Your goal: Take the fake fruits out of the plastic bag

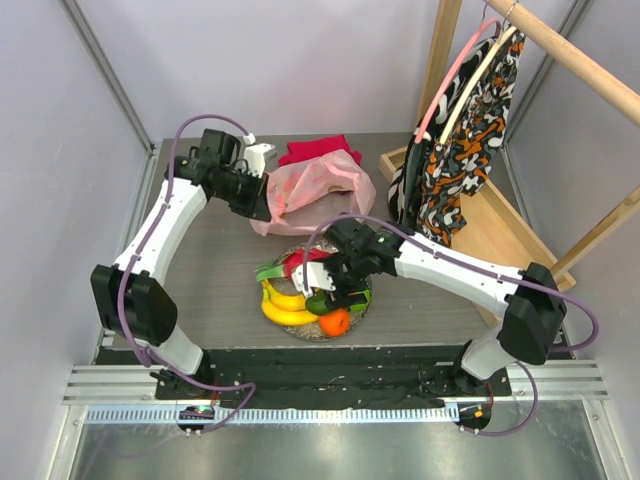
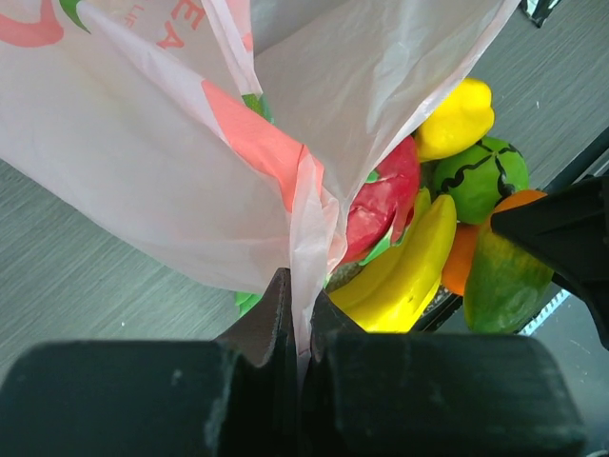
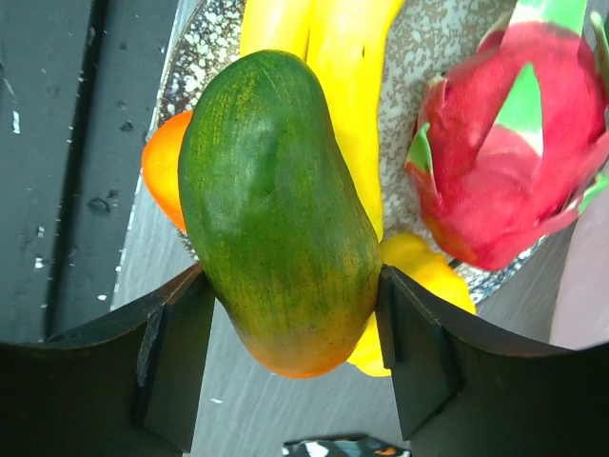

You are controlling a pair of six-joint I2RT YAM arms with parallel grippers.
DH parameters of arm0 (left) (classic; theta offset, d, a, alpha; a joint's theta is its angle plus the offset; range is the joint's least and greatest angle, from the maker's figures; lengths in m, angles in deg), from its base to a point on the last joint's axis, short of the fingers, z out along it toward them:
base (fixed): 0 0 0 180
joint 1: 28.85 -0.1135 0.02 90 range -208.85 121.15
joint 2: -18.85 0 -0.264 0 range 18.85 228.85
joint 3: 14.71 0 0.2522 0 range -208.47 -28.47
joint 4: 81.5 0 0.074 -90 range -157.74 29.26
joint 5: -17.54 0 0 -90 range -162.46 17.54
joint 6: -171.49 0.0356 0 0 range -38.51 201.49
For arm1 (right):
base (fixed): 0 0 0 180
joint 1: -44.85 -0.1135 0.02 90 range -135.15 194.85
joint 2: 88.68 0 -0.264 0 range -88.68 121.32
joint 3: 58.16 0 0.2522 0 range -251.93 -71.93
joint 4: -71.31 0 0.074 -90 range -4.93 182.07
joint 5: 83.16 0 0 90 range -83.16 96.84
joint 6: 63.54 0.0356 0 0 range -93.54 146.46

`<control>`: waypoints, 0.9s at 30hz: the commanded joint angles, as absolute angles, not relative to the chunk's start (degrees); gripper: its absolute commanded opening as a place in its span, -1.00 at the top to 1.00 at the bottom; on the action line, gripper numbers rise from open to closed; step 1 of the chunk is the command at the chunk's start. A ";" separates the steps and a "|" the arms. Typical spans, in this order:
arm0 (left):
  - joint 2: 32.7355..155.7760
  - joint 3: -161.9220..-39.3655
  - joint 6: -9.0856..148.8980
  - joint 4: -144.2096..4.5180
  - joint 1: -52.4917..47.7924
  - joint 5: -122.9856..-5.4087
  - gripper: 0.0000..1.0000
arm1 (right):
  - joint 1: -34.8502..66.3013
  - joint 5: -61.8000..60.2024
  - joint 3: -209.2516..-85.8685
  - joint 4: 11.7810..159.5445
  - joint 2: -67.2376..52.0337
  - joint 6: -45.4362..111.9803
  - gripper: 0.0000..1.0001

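From above, the plastic bag (image 1: 318, 188) lies crumpled on the grey tabletop (image 1: 220, 285), just in front of a red cloth (image 1: 320, 150) and behind a round speckled plate (image 1: 305, 337). The left fingers (image 1: 262, 200) are clenched on the bag's near-left edge, and what the bag holds cannot be told from here. The plate carries the fake fruits: yellow bananas (image 1: 285, 305), an orange (image 1: 335, 322) and a pink-red dragon fruit (image 1: 293, 265). The right fingers (image 1: 345, 292) hang over them. A wooden rack with patterned clothing (image 1: 465, 140) stands at the right. In the left wrist view, both dark fingers are pressed together on a fold of the thin pink plastic (image 2: 190, 171), which bears red printing. Only letters like "EA" (image 2: 176, 27) can be made out (the rest is cut off or creased). Past the bag's edge the fruit pile shows: a yellow pepper-like piece (image 2: 457, 119), a green striped fruit (image 2: 487, 176), the dragon fruit, the bananas and the orange. In the right wrist view, a green mango (image 3: 281, 209) with an orange-tinted lower end sits gripped between the two black fingers, one on each flank. It is above the plate's speckled surface (image 3: 428, 67), with the bananas, orange and dragon fruit beneath and beside it.
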State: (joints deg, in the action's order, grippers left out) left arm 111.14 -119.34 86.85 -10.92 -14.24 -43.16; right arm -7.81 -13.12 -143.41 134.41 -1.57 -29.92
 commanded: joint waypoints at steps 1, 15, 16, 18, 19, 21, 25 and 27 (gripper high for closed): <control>107.09 -118.74 88.16 -11.76 -14.08 -43.89 1.00 | -8.67 -12.40 -147.32 132.70 0.00 -32.09 0.14; 105.16 -119.88 87.72 -11.14 -14.43 -48.19 1.00 | -22.64 -9.26 -148.31 125.95 2.02 -0.03 0.16; 105.07 -120.14 87.90 -10.79 -14.44 -48.55 1.00 | -22.47 -8.02 -147.87 124.20 1.93 2.87 0.17; 104.20 -120.15 87.82 -10.44 -14.96 -48.81 1.00 | -21.07 -6.43 -148.47 121.37 1.49 6.93 0.19; 103.67 -119.97 87.73 -10.44 -15.14 -48.73 1.00 | -20.28 -5.65 -150.31 120.93 1.23 7.38 0.20; 101.74 -119.18 88.16 -10.44 -15.49 -49.08 1.00 | -16.17 -3.10 -152.95 121.27 1.31 7.56 0.22; 100.85 -119.70 88.26 -10.35 -16.02 -51.89 1.00 | -6.06 -1.16 -160.94 125.40 5.17 5.73 0.25; 102.33 -121.72 86.85 -10.79 -16.11 -52.15 0.97 | -1.58 -0.63 -161.48 125.59 7.63 3.88 0.26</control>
State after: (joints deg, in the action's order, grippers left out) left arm 102.79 -118.62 87.88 -10.01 -15.53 -50.13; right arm -9.52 -4.73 -157.00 125.89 4.88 3.96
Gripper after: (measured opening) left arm 0.037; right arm 0.693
